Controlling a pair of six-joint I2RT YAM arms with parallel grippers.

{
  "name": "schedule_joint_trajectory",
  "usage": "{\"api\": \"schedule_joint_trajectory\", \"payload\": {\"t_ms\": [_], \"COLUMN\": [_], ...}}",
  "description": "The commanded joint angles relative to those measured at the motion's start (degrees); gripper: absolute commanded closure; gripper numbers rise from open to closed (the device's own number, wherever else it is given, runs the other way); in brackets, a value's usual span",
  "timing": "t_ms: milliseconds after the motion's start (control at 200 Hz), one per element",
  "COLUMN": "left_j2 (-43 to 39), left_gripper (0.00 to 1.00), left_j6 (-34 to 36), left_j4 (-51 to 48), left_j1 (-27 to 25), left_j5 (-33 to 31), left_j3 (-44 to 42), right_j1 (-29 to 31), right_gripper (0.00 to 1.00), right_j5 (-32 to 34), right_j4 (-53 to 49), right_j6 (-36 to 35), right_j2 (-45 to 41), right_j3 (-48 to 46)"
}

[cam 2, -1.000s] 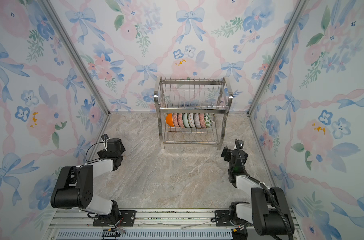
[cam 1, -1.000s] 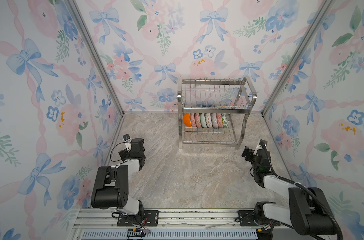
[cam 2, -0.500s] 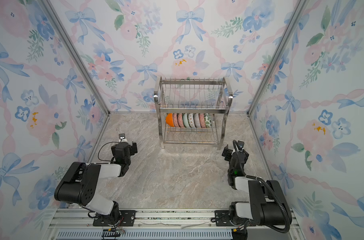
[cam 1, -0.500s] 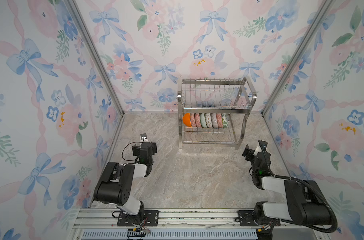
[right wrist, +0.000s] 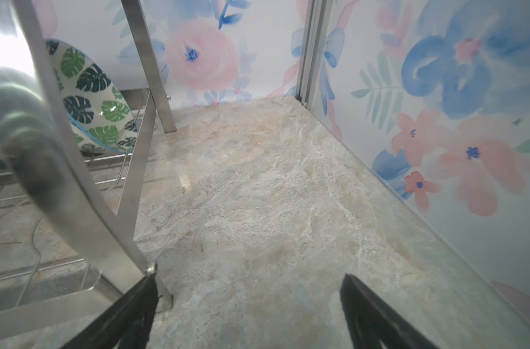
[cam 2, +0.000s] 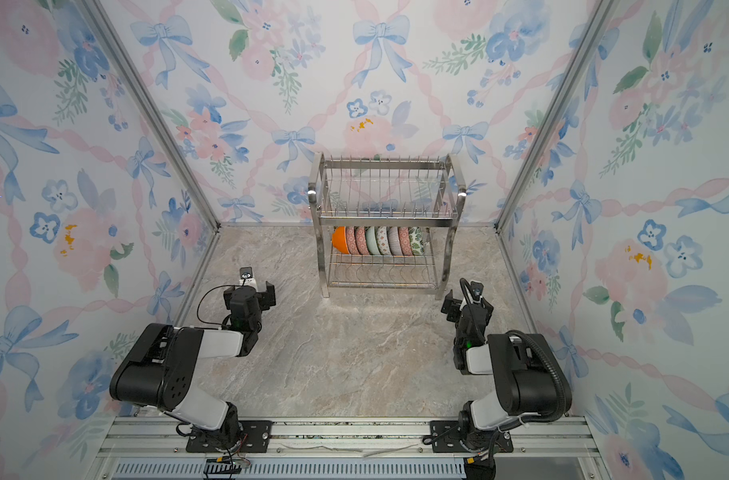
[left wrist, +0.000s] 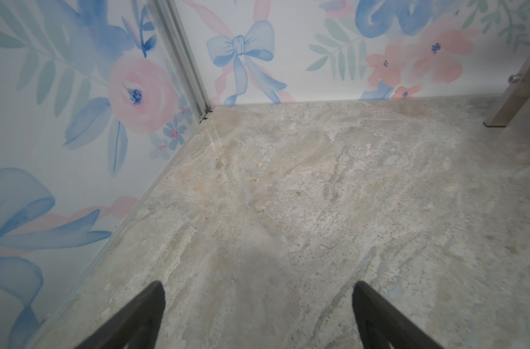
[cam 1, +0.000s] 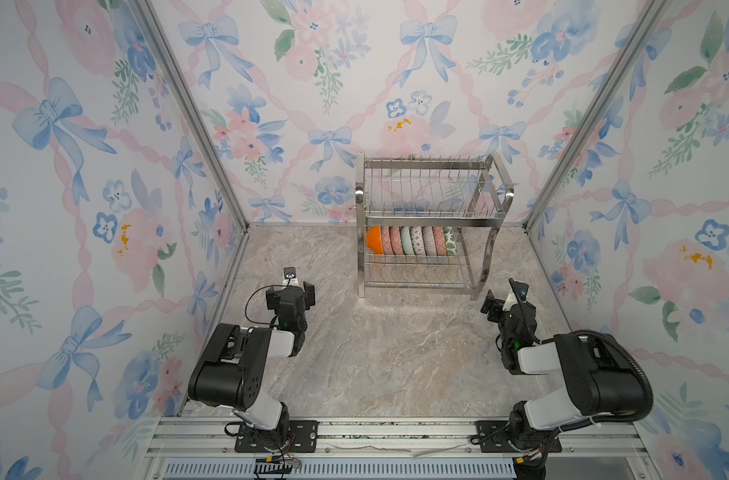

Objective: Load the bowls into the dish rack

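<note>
left end effector wide open, empty, right end effector likewise

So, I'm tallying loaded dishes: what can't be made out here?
- In both top views the bowls overlap; patterns too small.
- Right wrist view: only the leaf bowl shows; the blurred dish rack leg hides the others.
- Left wrist view: the edge cuts off the dish rack, one leg showing.

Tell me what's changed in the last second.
The left hand swung inward, away from the side wall toward the middle, still open and empty. The right hand, also open, barely shifted. The bowls and dish rack stayed put.
</note>
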Motion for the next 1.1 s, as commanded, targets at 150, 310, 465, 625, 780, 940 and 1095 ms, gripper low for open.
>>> {"api": "schedule_joint_trajectory", "payload": {"t_ms": [150,310,465,625,780,940,1095], "left_j2": [-2.63,-0.45,-0.21,-0.47,-0.48,-0.48,-0.44], "left_gripper": [0.02,0.02,0.02,0.02,0.02,0.02,0.02], "left_j6": [-1.25,0.41,0.02,-0.48,-0.50,-0.47,-0.48], "left_j4": [11.83,19.30,18.92,17.64,17.59,17.59,17.54], "left_j1": [3.61,2.35,3.17,4.36,4.50,4.49,4.49], "left_j5": [7.88,7.63,8.89,11.58,11.86,11.92,11.85], "left_j3": [-8.16,-11.12,-10.69,-10.30,-10.26,-10.22,-10.24], "right_j1": [1.55,1.56,1.55,1.55,1.51,1.56,1.56], "right_gripper": [0.04,0.03,0.03,0.03,0.03,0.03,0.04], "right_j5": [-7.34,-7.26,-7.25,-7.30,-7.30,-7.33,-7.25], "right_j4": [-8.70,-7.96,-8.04,-8.12,-8.13,-8.07,-8.13], "right_j6": [-4.12,-4.00,-3.99,-4.07,-4.01,-4.06,-4.06], "right_j2": [0.49,0.68,0.68,0.68,0.68,0.68,0.68], "right_j3": [7.16,6.88,6.91,6.96,6.95,6.94,6.97]}}
